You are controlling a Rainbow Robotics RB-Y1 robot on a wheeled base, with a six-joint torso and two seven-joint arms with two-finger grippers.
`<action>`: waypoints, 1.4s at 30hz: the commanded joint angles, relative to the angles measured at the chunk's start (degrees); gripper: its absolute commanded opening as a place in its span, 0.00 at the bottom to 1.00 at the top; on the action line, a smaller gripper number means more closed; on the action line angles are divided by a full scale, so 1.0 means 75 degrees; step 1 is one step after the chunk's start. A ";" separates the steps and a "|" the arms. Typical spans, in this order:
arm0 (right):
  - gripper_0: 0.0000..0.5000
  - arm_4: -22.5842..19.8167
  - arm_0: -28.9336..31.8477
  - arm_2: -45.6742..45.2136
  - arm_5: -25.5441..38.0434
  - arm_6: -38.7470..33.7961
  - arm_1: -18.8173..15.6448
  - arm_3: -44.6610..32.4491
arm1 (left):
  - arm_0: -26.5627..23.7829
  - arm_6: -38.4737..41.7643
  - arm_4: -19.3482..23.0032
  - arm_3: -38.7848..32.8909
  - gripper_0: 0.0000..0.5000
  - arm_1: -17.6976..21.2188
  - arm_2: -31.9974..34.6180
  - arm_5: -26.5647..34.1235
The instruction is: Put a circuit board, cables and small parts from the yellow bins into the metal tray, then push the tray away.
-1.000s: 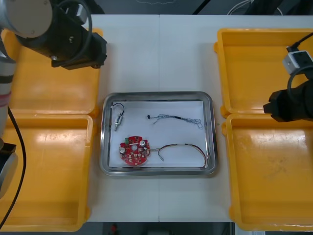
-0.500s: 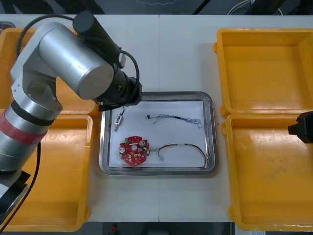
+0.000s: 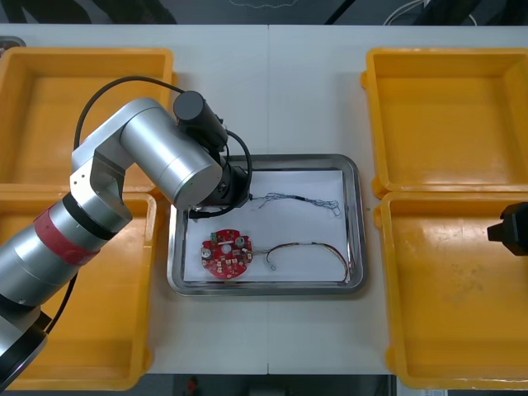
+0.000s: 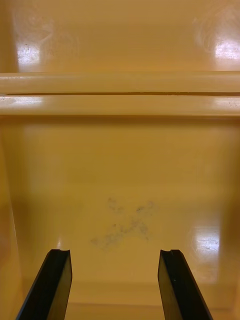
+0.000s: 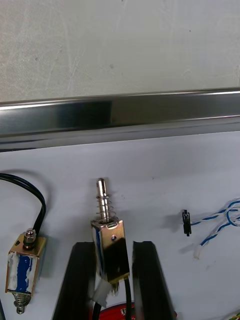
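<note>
At the ten o'clock corner of the tray (image 3: 356, 223), the left pincer (image 5: 113, 246) is letting go of a small metal part (image 5: 109, 235), whose spring end points at the rim. A second metal part (image 5: 22, 265) on a black cable (image 5: 35, 200) lies just beside it. The circuit board (image 3: 226, 254) sits at seven o'clock. Over the yellow bin (image 4: 120, 165) at four o'clock of the counter (image 3: 272, 91), the right pincer (image 4: 115, 260) hangs wide open, holding nothing.

Bright, even light, seemingly from overhead, covers the pale surface (image 3: 272, 91). White glare patches sit on the yellow bin (image 4: 120, 150) floor, and the metal tray (image 5: 120, 112) rim mirrors dark bands. The small metal part (image 5: 111, 252) in the left gripper (image 5: 113, 246) gleams, its shadows soft.
</note>
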 commanded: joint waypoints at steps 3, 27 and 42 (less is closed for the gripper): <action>1.00 -0.0102 0.0155 -0.0218 0.0021 -0.0119 -0.0283 -0.0228 | 0.0029 0.0120 -0.0064 -0.0120 1.00 -0.0154 -0.0077 -0.0087; 1.00 -0.1040 -0.0524 0.0849 0.0021 -0.0072 -0.1208 -0.0673 | 0.0123 -0.0560 0.0545 -0.2171 1.00 0.0127 0.2443 0.2867; 1.00 -0.1040 -0.2305 0.2806 0.0021 -0.0060 -0.1911 -0.0064 | 0.1705 -0.2236 0.2068 -0.3308 1.00 0.1686 0.4693 0.3354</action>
